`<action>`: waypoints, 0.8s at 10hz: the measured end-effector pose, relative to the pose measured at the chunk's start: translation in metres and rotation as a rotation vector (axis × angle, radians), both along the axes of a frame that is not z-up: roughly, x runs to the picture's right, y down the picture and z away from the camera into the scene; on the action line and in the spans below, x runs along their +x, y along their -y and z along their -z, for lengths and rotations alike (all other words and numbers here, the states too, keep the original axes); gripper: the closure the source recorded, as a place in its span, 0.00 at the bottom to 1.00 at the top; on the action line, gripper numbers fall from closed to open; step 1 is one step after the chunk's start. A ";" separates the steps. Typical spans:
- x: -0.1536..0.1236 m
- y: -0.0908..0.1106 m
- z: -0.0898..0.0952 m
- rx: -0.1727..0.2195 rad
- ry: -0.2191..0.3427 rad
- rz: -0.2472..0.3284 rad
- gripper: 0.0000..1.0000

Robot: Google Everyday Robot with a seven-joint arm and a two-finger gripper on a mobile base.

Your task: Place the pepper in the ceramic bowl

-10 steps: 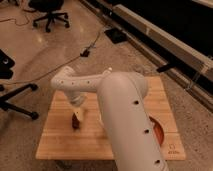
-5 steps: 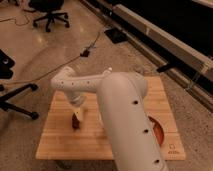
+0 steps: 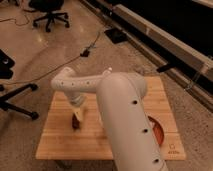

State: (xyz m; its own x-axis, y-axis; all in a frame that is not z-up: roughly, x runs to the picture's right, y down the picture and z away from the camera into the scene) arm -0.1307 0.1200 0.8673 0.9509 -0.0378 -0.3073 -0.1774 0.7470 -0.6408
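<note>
Presently we record the following items.

Item one: gripper (image 3: 77, 116), pale, pointing down over the left part of the wooden tabletop (image 3: 57, 142), at the end of a white arm (image 3: 125, 115) that bends in from the near edge. We cannot tell whether it is apart, together, or clamped on anything.

Item two: pepper (image 3: 76, 123), a small dark red-brown lump directly at the gripper's lower tip. We cannot tell whether it rests on the tabletop or hangs just above it.

Item three: ceramic bowl (image 3: 158, 132), red-orange and glossy, well apart from the gripper on its far right side. It sits near the tabletop's right end, and the arm's thick segment partly covers it.

Item four: black office chair (image 3: 49, 11), on the floor far beyond the gripper.

Item five: dark cable (image 3: 45, 75), running across the floor behind the gripper, off the tabletop.
</note>
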 end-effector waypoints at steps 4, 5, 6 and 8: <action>0.000 0.000 -0.001 0.003 0.006 -0.006 0.20; 0.000 0.000 -0.002 0.005 0.005 -0.008 0.20; 0.000 0.000 -0.003 0.006 0.005 -0.008 0.20; 0.000 0.000 -0.003 0.006 0.004 -0.009 0.20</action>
